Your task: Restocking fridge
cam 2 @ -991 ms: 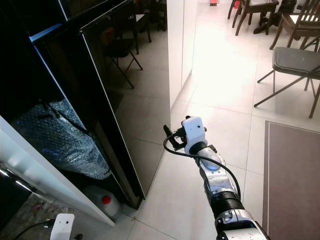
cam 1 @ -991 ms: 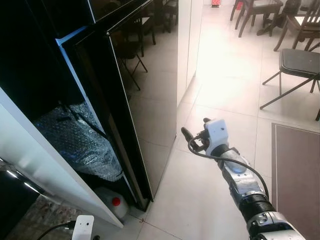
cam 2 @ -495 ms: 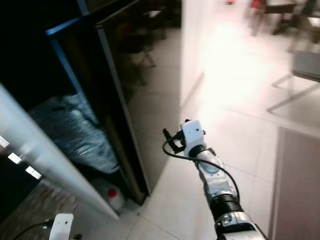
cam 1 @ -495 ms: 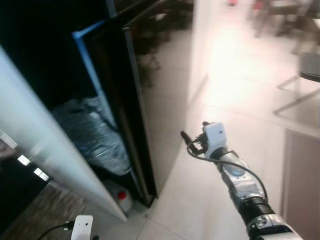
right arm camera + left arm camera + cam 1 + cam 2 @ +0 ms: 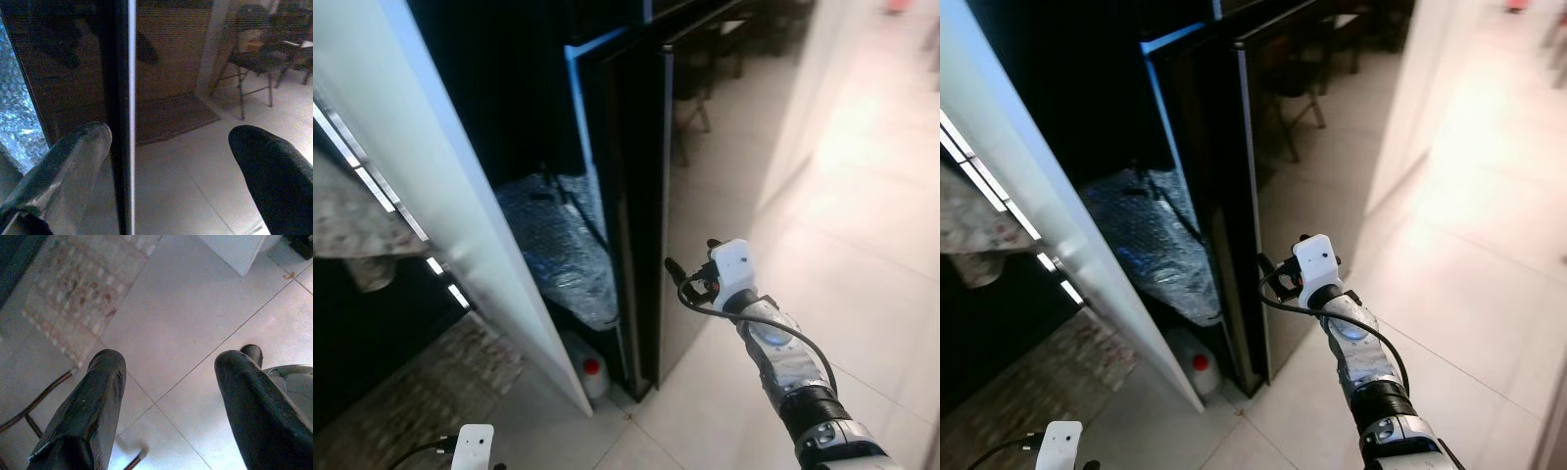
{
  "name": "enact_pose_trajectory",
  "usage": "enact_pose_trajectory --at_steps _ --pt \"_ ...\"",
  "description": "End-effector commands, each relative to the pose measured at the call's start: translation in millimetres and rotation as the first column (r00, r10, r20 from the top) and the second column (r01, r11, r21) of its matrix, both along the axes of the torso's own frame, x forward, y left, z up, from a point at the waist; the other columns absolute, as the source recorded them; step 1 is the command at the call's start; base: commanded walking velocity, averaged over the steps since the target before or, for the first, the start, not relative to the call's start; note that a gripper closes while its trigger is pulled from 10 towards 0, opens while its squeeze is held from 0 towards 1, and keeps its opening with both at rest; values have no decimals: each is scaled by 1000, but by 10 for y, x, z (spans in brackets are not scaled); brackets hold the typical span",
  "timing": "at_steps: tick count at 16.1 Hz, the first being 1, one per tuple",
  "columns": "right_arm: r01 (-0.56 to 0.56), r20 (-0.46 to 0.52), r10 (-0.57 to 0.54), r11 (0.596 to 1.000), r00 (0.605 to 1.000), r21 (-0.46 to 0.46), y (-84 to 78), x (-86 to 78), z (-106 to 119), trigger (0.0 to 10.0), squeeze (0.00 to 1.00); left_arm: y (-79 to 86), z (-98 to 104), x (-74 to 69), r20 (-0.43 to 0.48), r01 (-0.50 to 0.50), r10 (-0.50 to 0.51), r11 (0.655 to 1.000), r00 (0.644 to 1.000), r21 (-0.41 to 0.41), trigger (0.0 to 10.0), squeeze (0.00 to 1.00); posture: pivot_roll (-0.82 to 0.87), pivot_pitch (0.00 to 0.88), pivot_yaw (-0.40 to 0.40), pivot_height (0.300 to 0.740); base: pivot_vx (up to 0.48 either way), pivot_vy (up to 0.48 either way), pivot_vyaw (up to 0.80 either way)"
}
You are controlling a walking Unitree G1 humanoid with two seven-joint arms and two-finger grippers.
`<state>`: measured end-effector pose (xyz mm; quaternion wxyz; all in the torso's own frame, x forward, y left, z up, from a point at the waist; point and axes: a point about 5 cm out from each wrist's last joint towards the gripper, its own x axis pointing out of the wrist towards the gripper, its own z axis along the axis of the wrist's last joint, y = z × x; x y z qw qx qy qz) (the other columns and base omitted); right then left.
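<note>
While its fingers stand wide apart and empty, the right gripper [image 5: 166, 161] faces the glossy black fridge door [image 5: 705, 166] beside crinkled bubble wrap [image 5: 558, 245].

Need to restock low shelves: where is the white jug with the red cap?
In the head views, the white jug sits on the floor at the fridge's bottom, under the bubble-wrapped bundle, between the white door and black door.

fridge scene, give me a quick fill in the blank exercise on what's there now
1. The right gripper reaches toward the black fridge door, its fingers ____.
2. The white jug on the floor has a ____ cap.
3. Behind the door's edge sits a bundle of ____ wrap.
4. The left gripper points down at the tiled ____.

Missing words: open; red; bubble; floor
</note>
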<state>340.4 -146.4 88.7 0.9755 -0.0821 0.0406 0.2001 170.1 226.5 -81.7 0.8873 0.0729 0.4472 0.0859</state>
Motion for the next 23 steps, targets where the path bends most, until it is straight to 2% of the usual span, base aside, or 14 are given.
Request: enact_pose_trajectory --at_steps 1,5,10,14,18,23 --pt "-8 5 8 1000 1000 5 18 -12 1 10000 0 36 -11 -36 -17 -7 7 1000 1000 5 10000 0 -32 0 90 740 0 0 800" --pt "-4 3 4 1000 1000 4 -21 -24 -5 10000 0 33 -10 -34 -16 -6 6 1000 1000 6 10000 0 -29 12 83 740 0 0 758" --pt "14 -21 -15 1000 1000 -14 -162 -73 -62 10000 0 21 -16 -41 -17 -8 8 1000 1000 1 10000 0 -30 23 83 740 0 0 546" --pt "3 -31 -4 1000 1000 -9 -255 -105 -66 10000 0 27 -13 -39 -16 -6 6 1000 1000 2 10000 0 -31 26 86 740 0 0 0" --pt "-27 -34 26 999 999 -24 -225 -65 -37 10000 0 33 -11 -37 -16 -4 5 1000 1000 5 10000 0 -32 27 88 740 0 0 0" --pt "-64 -33 63 997 997 -43 -33 17 -14 10000 0 39 -12 -43 -17 -8 8 1000 1000 9 10000 0 -25 27 91 740 0 0 0"
